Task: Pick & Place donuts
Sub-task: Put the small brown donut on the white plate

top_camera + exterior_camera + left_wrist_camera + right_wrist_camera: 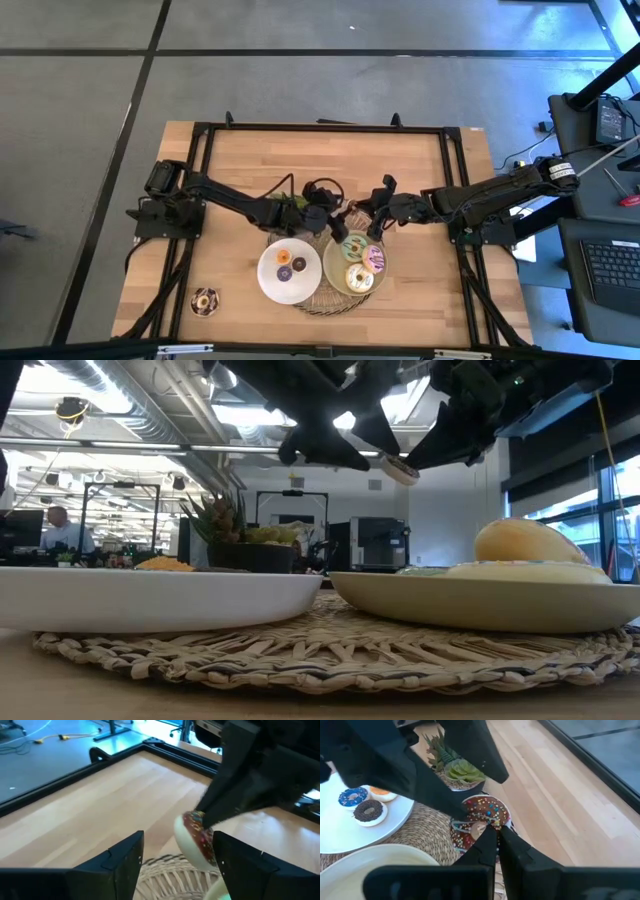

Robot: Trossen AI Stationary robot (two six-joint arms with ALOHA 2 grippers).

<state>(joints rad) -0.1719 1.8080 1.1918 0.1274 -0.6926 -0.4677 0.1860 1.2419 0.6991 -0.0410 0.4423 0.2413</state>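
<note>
My right gripper (496, 831) is shut on a chocolate sprinkled donut (487, 812) above the woven mat's far edge, near the table's middle. My left gripper (177, 840) is open and faces it from the table's left. Its fingers stand on either side of that donut (197, 837). Green (353, 247), pink (374, 259) and white-yellow (358, 278) donuts lie on the pale-green plate (330, 262). Mini donuts, orange (382, 794), blue-purple (352, 797) and brown (369, 811), lie on the white plate (265, 275). Another chocolate donut (205, 300) lies on the table near its front left corner. My right gripper pinches the chocolate donut's rim (492, 822) between its two fingers, slanting down from the table's right. The donut stands tilted on edge and is lifted clear above the mat (400, 468). My left gripper: whether one of its fingers (225, 855) touches the donut, I cannot tell.
Both plates sit side by side on a round woven mat (320, 300) at the table's near middle. A small potted succulent (457, 770) stands just beyond the mat, under my left arm. Bare wood lies toward the far edge and both near corners.
</note>
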